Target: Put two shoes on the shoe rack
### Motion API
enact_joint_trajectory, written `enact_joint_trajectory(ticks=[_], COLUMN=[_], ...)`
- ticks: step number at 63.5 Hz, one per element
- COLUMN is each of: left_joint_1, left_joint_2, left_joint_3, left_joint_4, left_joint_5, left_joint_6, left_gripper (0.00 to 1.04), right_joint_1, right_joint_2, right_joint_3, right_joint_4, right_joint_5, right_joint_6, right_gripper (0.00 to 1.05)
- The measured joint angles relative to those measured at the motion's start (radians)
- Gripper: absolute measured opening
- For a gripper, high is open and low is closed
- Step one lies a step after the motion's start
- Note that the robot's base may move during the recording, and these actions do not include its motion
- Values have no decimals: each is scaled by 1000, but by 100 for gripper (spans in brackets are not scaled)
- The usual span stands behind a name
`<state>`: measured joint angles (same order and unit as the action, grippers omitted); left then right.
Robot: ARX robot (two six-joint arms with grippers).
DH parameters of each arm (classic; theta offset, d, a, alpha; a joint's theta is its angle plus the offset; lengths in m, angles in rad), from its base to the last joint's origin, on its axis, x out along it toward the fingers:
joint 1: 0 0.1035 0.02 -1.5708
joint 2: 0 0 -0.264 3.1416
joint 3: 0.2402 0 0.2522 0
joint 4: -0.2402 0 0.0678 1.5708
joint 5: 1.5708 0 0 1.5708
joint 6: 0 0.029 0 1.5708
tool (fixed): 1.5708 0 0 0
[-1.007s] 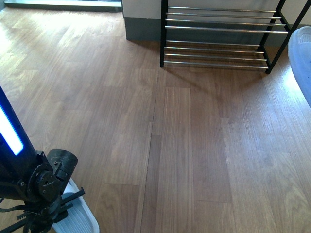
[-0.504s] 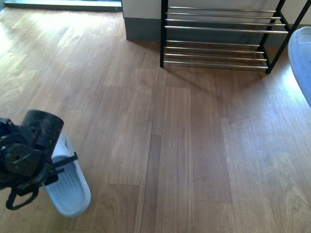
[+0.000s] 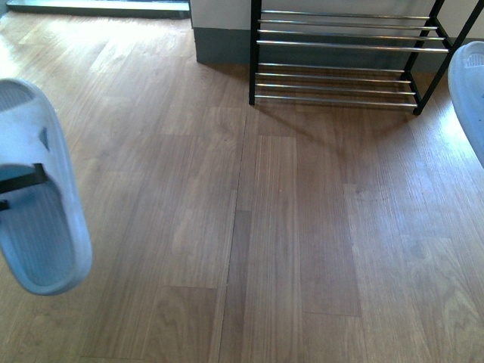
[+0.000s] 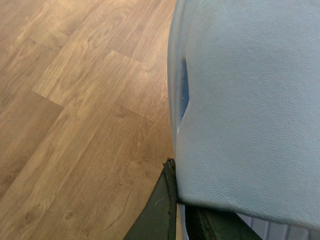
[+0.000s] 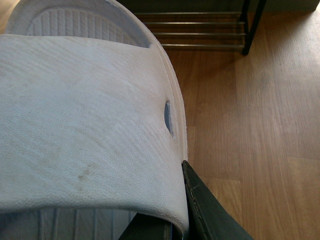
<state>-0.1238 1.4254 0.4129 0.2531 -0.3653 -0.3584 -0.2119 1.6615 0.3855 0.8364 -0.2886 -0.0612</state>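
One light blue slide [image 3: 38, 197] hangs in the air at the far left of the front view, sole side down and heel toward me. A black finger [image 3: 19, 180] of the left gripper crosses its strap. In the left wrist view my left gripper [image 4: 180, 215] is shut on the edge of that slide's strap [image 4: 250, 100]. The second light blue slide [image 3: 469, 91] shows at the right edge, also lifted, and my right gripper [image 5: 175, 225] is shut on its strap [image 5: 85, 125]. The shoe rack [image 3: 340, 45] stands on the floor at the back, right of centre, its chrome bars bare.
Wooden plank floor [image 3: 265, 227] stretches between me and the rack. A grey wall base [image 3: 219, 45] sits just left of the rack. The rack's lower bars and black leg [image 5: 250, 30] show beyond the right slide.
The left arm has lifted its slide from the lower left corner up to mid height at the left edge. The arm's dark body has left the front view. The right slide has not moved.
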Motion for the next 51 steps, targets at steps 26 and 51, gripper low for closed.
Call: enact_joint_trajectory(ticks=[26, 51], left_joint_1=[-35, -66], left_joint_2=[-705, -797], left_joint_3=[-42, -59], left_joint_4=[-480, -542], left_joint_5=[-72, -87], left_joint_6=[62, 62], left_gripper=[2, 2], right_joint_1=[0, 0], right_joint_2=[0, 0], right_joint_3=[0, 0], right_joint_4=[0, 0], right_joint_5=[0, 0], right_joint_6=[0, 0], right_gripper=[2, 2])
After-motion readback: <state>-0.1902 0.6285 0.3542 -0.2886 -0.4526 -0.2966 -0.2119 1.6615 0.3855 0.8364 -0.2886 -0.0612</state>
